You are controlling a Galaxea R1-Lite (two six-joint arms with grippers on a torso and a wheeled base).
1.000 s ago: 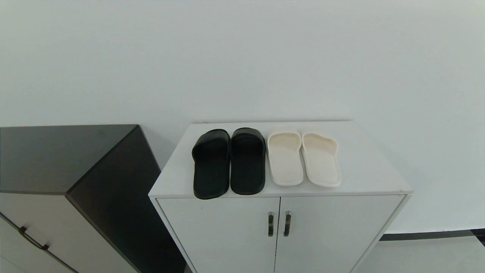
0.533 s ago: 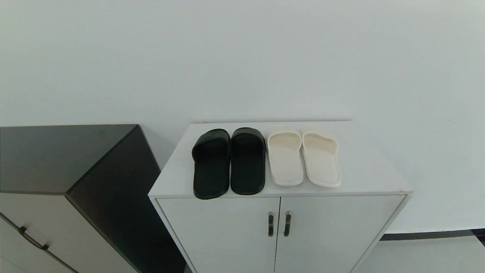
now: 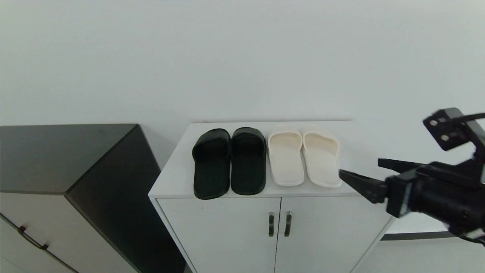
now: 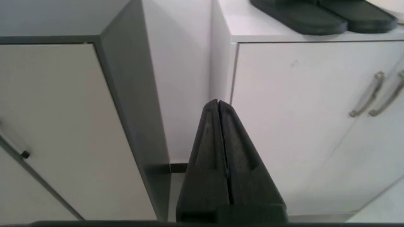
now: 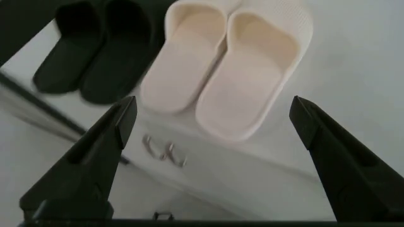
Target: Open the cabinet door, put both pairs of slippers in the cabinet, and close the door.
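Progress was nil: both cabinet doors (image 3: 223,235) were shut, black slippers (image 3: 229,163) and cream slippers (image 3: 303,159) sat atop the cabinet (image 3: 174,170); right gripper (image 3: 360,167) fingers spread, left gripper (image 4: 218,108) fingers pressed together.

Second cabinet (image 3: 57,155) sits at left of head view: dark top, dark side panel, pale front. Front carries a dark bar handle (image 3: 33,238), seen at a slant, low down. Plain white wall (image 3: 242,57) fills the bkgd behind. Dark skirting strip (image 3: 416,236) runs along wall foot at right, w/ pale floor (image 3: 424,256) just below it. Left wrist cam gives same cabinet closer: pale front, grey side panel, one end of the handle at the edge, and a short bit of dark skirting low in the gap beside the side panel.
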